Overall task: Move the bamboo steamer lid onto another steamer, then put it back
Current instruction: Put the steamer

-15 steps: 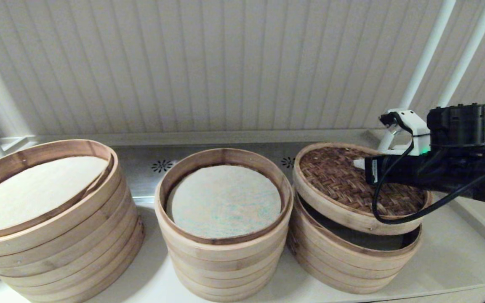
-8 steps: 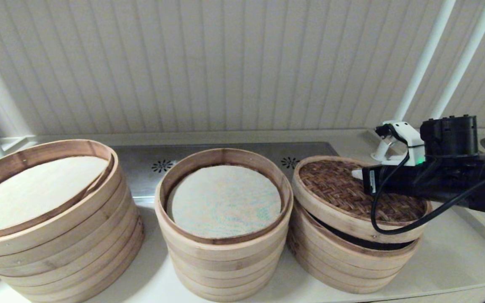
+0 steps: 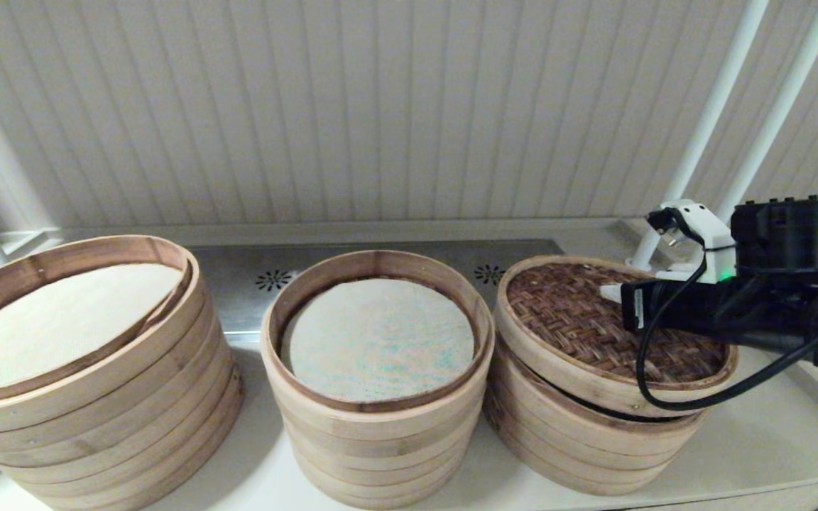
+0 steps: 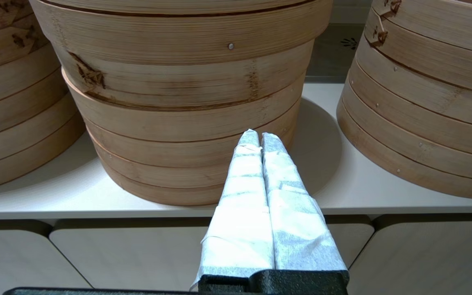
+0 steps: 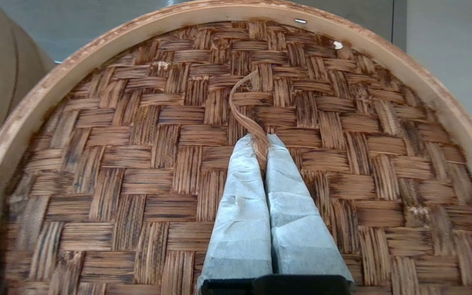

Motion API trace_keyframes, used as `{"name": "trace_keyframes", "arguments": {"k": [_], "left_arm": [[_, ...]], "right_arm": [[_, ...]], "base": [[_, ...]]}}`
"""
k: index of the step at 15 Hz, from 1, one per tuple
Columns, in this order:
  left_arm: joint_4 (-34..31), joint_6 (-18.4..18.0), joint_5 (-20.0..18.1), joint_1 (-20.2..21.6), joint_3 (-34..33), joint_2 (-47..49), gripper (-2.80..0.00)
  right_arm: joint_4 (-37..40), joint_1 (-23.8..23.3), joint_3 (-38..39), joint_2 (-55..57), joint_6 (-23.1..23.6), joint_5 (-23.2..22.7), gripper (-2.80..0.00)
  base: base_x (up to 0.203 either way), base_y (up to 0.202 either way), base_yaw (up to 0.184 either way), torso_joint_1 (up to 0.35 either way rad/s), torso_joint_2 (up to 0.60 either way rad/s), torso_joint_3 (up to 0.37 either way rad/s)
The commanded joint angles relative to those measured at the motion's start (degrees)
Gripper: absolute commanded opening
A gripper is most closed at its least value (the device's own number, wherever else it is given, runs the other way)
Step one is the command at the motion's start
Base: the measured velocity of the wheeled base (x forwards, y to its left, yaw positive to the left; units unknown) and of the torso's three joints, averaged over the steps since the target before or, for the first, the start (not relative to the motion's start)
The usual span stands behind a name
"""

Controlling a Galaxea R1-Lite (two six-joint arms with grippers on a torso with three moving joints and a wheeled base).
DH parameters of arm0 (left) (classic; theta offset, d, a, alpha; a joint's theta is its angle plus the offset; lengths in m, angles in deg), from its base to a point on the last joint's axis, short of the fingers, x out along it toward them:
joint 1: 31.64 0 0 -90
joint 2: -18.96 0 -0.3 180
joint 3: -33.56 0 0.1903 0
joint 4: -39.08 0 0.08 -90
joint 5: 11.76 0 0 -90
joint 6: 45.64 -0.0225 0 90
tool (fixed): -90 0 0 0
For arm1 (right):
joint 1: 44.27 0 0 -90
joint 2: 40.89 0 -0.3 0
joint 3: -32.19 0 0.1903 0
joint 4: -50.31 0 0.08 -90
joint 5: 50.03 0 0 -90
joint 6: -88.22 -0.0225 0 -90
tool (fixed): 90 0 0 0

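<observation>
head view: we see three bamboo stacks on a pale counter (image 3: 757,440) before a ribbed wall. the lid (image 3: 593,326) sits on the low steamer (image 3: 579,447) at the robot's right, slightly askew, so that a thin dark gap shows under its near rim. our right gripper (image 3: 609,291) reaches in from the right over the woven top, its black arm and a looping cable crossing the lid's right half. the middle stack (image 3: 377,426), taller and as wide, shows a bluish-flecked liner. it stands just beside the low steamer. the wide stack (image 3: 89,411) with a cream liner stands at the left.

right wrist view: the gripper (image 5: 260,139) has its two wrapped fingers (image 5: 242,196) pressed together, pinching a thin bamboo strip handle (image 5: 242,110) that arches up from the weave. the pale hoop rim curves around the dark herringbone top of the lid (image 5: 137,164).

left wrist view: our left gripper (image 4: 259,137) hangs in front of the counter edge, low before a stack (image 4: 187,110), fingers closed on nothing. we see further stacks on either side of it and cabinet fronts (image 4: 96,258) below the counter.
</observation>
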Motion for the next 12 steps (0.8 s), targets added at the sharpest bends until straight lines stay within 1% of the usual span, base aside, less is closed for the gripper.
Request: {"name": "trace_keyframes", "arguments": {"k": [1, 7, 12], "left_arm": [[-0.05, 0.09, 0.02, 0.0, 0.0, -0.01, -2.8], [0.02, 0.09, 0.02, 0.0, 0.0, -0.01, -2.8], [0.02, 0.0, 0.02, 0.0, 0.0, -0.01, -2.8]], "right_arm": [[-0.2, 0.05, 1.14, -1.82, 0.08, -0.06, -2.8], [-0.33, 1.2, 3.58, -2.53, -0.08, -0.06, -2.8], [-0.33, 1.44, 3.84, -1.71, -0.17, -0.06, -2.8]], "base": [[0.0, 0.0, 0.0, 0.0, 0.0, 0.0], [0.0, 0.0, 0.0, 0.0, 0.0, 0.0], [0.0, 0.0, 0.0, 0.0, 0.0, 0.0]]}}
